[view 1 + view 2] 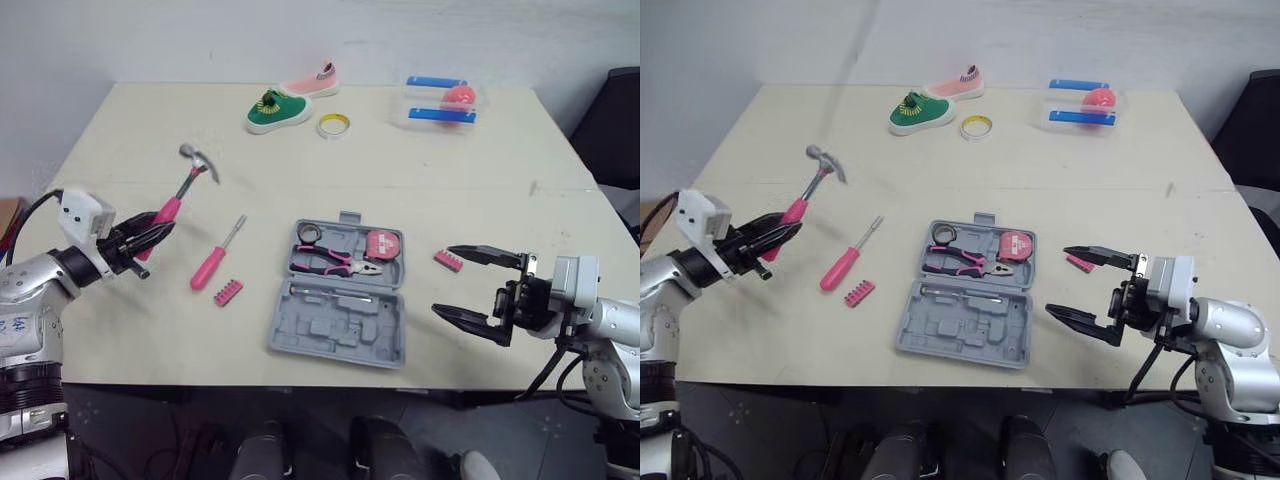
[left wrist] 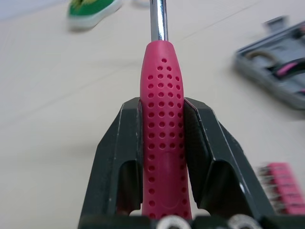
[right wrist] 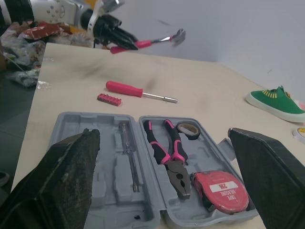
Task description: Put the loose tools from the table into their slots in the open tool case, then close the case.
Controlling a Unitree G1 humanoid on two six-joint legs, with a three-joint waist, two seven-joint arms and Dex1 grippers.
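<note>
My left gripper (image 1: 160,230) is shut on the pink handle of the hammer (image 1: 190,175), holding it tilted above the table's left side with its steel head (image 1: 198,158) pointing away. The handle (image 2: 163,124) sits clamped between both fingers. A pink screwdriver (image 1: 213,260) and a pink bit strip (image 1: 228,292) lie left of the open grey tool case (image 1: 340,325). The case holds pliers (image 1: 335,262), a red tape measure (image 1: 384,245) and a small tape roll (image 1: 308,234). A second pink bit strip (image 1: 448,261) lies right of the case. My right gripper (image 1: 443,280) hangs open beside it, with nothing between its fingers.
At the table's far edge are a green shoe (image 1: 276,110), a pink shoe (image 1: 312,82), a yellow tape ring (image 1: 334,124) and a clear box (image 1: 443,102) with a pink ball. A black chair (image 1: 615,120) stands at the right.
</note>
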